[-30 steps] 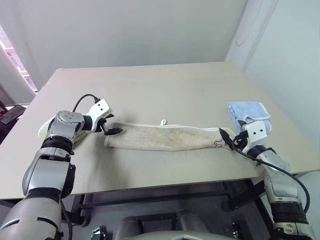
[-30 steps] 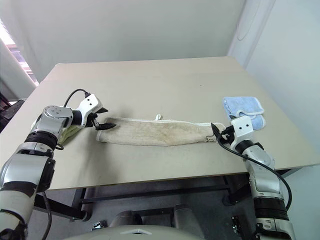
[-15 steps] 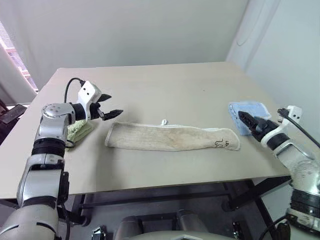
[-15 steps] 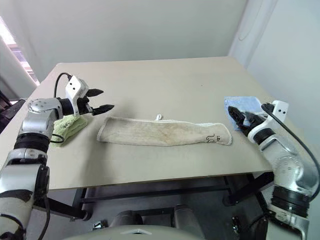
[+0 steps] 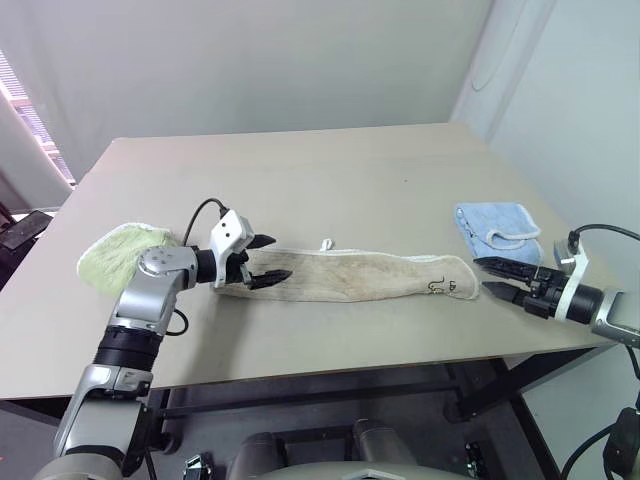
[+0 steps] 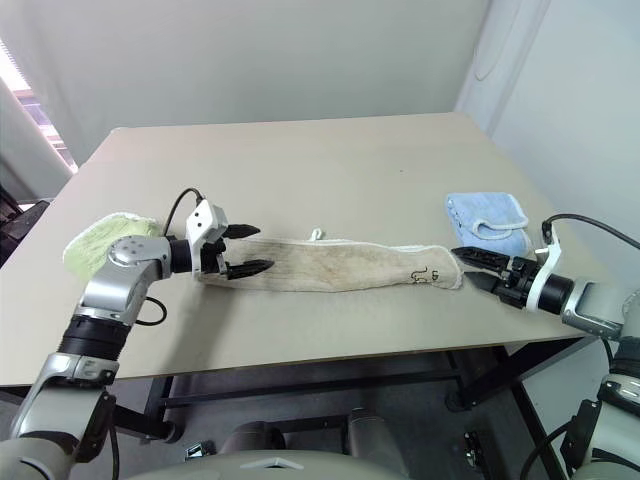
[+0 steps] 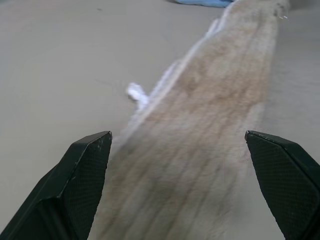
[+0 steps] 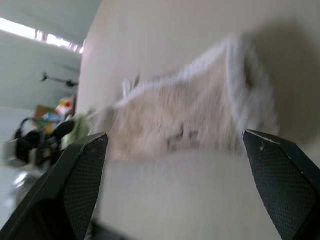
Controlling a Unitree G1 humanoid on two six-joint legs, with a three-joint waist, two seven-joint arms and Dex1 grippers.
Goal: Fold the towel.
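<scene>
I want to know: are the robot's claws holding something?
Nothing. Left gripper and right gripper are open at the ends of the beige terry towel.

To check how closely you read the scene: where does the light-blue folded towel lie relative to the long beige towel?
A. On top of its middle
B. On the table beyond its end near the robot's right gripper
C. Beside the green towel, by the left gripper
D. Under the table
B: the light-blue towel lies on the table just past the beige towel at the end with the dark mark, near the right gripper.

Three towels: beige (image 5: 350, 276), green (image 5: 112, 255), blue (image 5: 497, 225).
</scene>
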